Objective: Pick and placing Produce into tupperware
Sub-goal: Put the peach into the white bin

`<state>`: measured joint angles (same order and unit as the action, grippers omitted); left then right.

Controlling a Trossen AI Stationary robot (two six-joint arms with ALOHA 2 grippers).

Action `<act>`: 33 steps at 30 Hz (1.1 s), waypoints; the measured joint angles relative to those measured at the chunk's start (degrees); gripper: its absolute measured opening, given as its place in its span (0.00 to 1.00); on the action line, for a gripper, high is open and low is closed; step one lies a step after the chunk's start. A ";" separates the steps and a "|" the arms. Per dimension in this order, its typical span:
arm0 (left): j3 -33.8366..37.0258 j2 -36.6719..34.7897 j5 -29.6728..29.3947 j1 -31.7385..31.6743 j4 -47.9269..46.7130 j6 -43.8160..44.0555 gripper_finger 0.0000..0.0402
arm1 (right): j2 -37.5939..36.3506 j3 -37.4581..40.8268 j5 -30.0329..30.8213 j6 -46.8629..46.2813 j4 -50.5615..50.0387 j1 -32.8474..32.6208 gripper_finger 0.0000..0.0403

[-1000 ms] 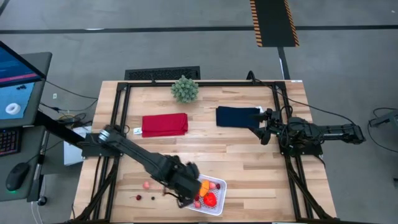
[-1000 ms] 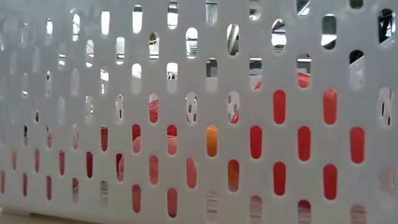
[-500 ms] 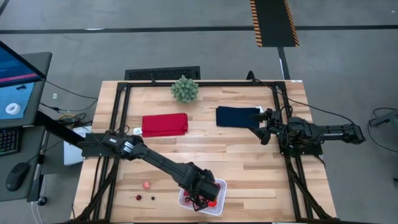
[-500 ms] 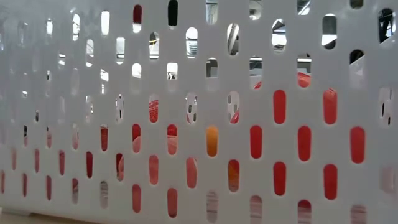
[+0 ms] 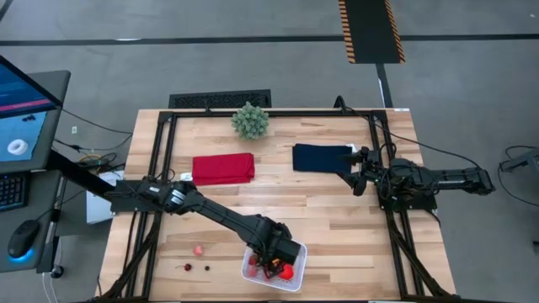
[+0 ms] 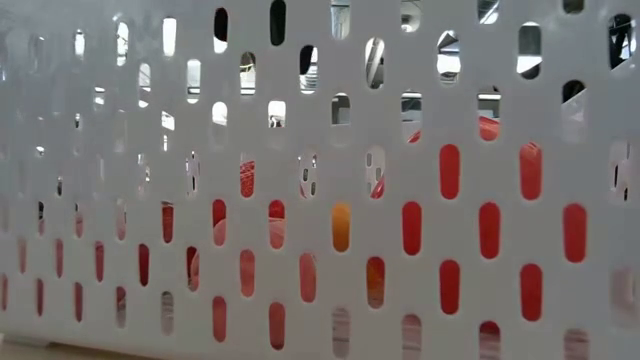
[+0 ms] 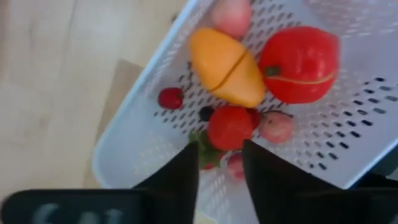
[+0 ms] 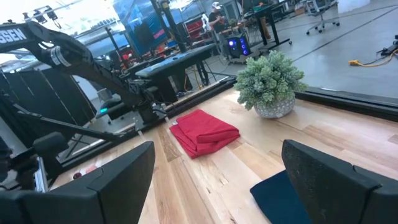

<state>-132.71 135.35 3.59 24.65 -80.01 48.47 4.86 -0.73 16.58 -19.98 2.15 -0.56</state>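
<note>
The white tupperware (image 5: 295,252) stands near the table's front edge, and its perforated wall (image 6: 320,180) fills the low view. Inside lie an orange piece (image 7: 227,59), a red pepper-like piece (image 7: 298,56), a strawberry (image 7: 230,127), a pinkish piece (image 7: 275,126) and a cherry (image 7: 170,98). My left gripper (image 7: 221,168) points down into the tupperware, its fingers slightly apart just above smaller strawberries. A pink piece (image 5: 199,250), a cherry and a small dark berry (image 5: 187,268) lie on the table left of the tupperware. My right gripper (image 8: 217,180) waits open at the table's right edge.
A red folded cloth (image 5: 222,168) and a navy folded cloth (image 5: 322,157) lie across the table's middle. A bushy green plant (image 5: 250,120) stands at the far edge. Bare wood lies between the cloths and the tupperware.
My left gripper has moved toward the table's right edge and down, from over the tupperware's left rim to inside it. For the last half second it has kept moving.
</note>
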 joint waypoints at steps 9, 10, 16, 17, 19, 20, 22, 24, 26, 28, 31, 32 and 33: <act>-1.81 -5.61 -3.70 -0.66 -10.21 9.10 0.51 | 0.00 0.00 0.00 0.01 0.02 0.00 0.93; -1.81 -6.80 -3.90 -0.98 -10.00 10.20 0.52 | 0.00 0.01 -0.01 0.00 0.02 0.02 0.93; 0.20 -14.35 -5.09 -2.54 -9.88 21.31 0.56 | 0.00 0.00 0.00 0.02 0.00 0.02 0.93; 1.09 -15.39 -5.08 -2.76 -10.03 23.26 0.56 | 0.00 0.00 -0.02 0.02 0.00 0.00 0.93; 3.99 -17.89 -4.18 -3.23 -9.91 26.82 0.56 | 0.00 0.01 -0.02 0.00 0.01 0.01 0.93; 5.66 -19.19 -3.74 -3.44 -10.01 28.85 0.56 | 0.00 0.00 -0.01 0.01 0.02 0.01 0.93; 9.69 -22.03 -2.17 -3.56 -9.87 34.54 0.56 | 0.00 0.02 -0.02 0.01 0.00 0.00 0.93; 14.37 -24.83 -0.74 -3.59 -10.07 39.95 0.56 | 0.00 0.01 -0.01 0.01 0.00 0.02 0.93; 19.50 -27.64 0.42 -3.31 -9.98 44.14 0.56 | 0.00 0.02 0.00 0.00 0.00 0.02 0.93; 24.74 -30.56 1.28 -2.61 -10.07 48.84 0.56 | 0.00 0.01 -0.01 0.01 0.01 0.01 0.93; 31.97 -34.29 2.47 -1.34 -9.30 54.07 0.56 | 0.00 0.02 0.00 0.00 0.02 0.00 0.93; 34.11 -35.27 2.54 -0.92 -8.19 55.47 0.56 | 0.00 0.00 0.00 0.00 0.02 0.02 0.93; 36.25 -36.27 2.47 -0.37 -6.67 56.97 0.56 | 0.00 0.01 -0.02 0.00 0.01 0.01 0.93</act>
<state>-96.46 99.08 6.06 24.28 -86.68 105.44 4.86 -0.72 16.56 -19.98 2.16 -0.55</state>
